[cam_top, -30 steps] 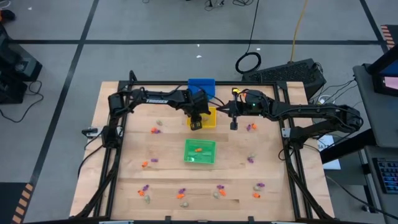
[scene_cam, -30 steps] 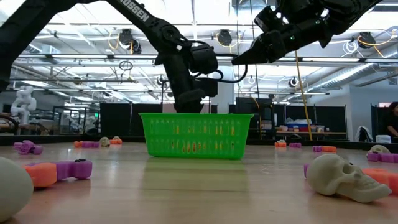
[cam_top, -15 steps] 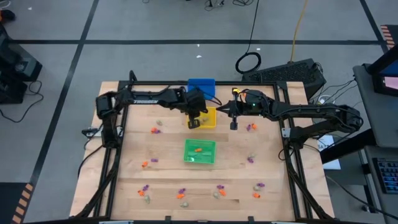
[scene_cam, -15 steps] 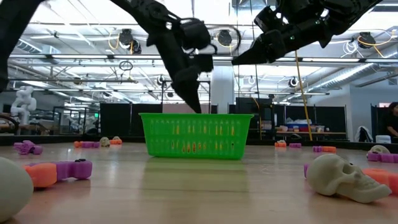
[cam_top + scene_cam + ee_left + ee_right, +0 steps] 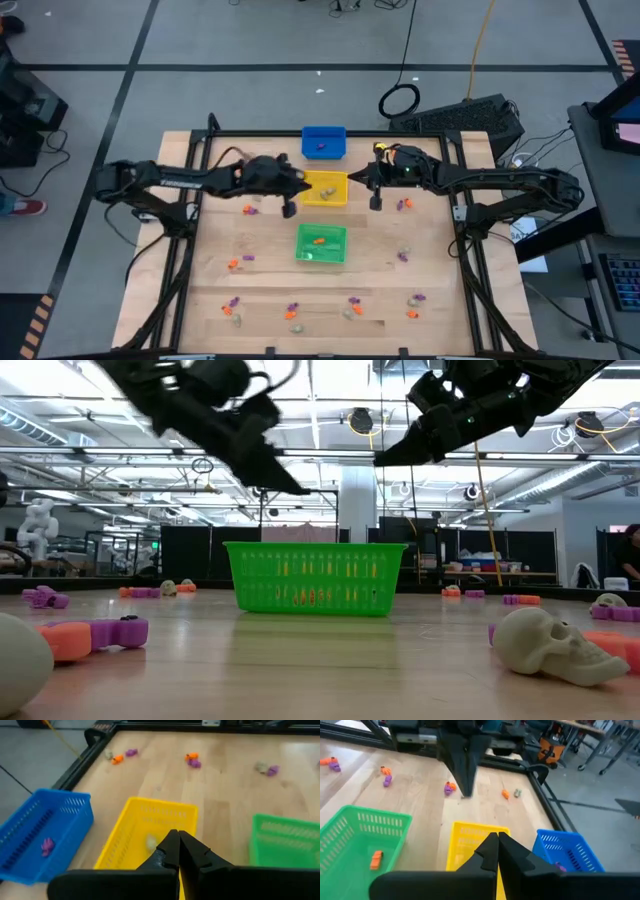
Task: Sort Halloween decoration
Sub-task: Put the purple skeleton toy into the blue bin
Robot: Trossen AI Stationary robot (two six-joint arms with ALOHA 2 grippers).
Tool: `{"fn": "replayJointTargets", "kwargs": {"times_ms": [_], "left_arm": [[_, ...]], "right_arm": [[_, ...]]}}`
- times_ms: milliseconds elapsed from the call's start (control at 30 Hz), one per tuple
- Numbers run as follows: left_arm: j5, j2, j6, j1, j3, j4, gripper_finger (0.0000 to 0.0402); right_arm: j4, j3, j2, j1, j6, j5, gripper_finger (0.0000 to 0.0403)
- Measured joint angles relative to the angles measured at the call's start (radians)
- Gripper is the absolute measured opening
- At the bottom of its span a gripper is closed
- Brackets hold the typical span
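Left gripper is clenched with nothing between its fingers, hanging above the wood just left of the yellow bin. Its wrist view shows the two dark fingers pressed together, with the yellow bin below and a pale trinket lying inside it. Right gripper is also clenched and empty, held above the table just right of the yellow bin. In the low view both grippers are raised well above the green bin.

Blue bin sits at the far edge of the table, touching or just beside the yellow bin, with a purple trinket in it. Green bin is near the table centre and has an orange trinket inside.

The loose Halloween decoration is scattered on the wood: an orange and purple pair left of the left gripper, an orange and purple pair just right of the right gripper, another pair at the left side, a pale piece at the right, and a row along the near edge. In the low view a pale skull lies near the camera at right and an orange and purple piece at left.
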Motion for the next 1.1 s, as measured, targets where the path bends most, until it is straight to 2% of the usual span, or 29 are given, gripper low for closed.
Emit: {"fn": "replayJointTargets", "kwargs": {"times_ms": [100,200,333,533,700,933,1100], "left_arm": [[-0.001,-0.054,-0.001,-0.015,-0.115,0.162,0.0000],[-0.001,-0.078,0.000,-0.026,-0.202,0.297,0.0000],[-0.002,-0.080,0.004,-0.025,-0.281,0.412,0.0000],[-0.003,-0.080,0.000,-0.026,-0.330,0.460,0.0000],[-0.003,-0.080,0.000,-0.034,-0.339,0.460,0.0000],[0.002,-0.080,0.000,-0.043,-0.339,0.460,0.0000],[0.002,-0.079,0.005,-0.043,-0.339,0.460,0.0000]], "right_arm": [[-0.061,0.005,-0.003,0.035,0.021,0.088,0.0000],[-0.240,0.046,-0.012,0.077,0.091,0.189,0.0000],[-0.518,0.104,-0.014,0.148,0.266,0.293,0.0000],[-0.788,0.123,-0.014,0.274,0.595,0.287,0.0008],[-0.970,0.123,-0.007,0.408,0.881,0.259,0.0047],[-1.018,0.123,0.024,0.639,1.134,0.177,0.0117],[-1.013,0.123,0.078,0.799,1.276,0.122,0.0147]]}}
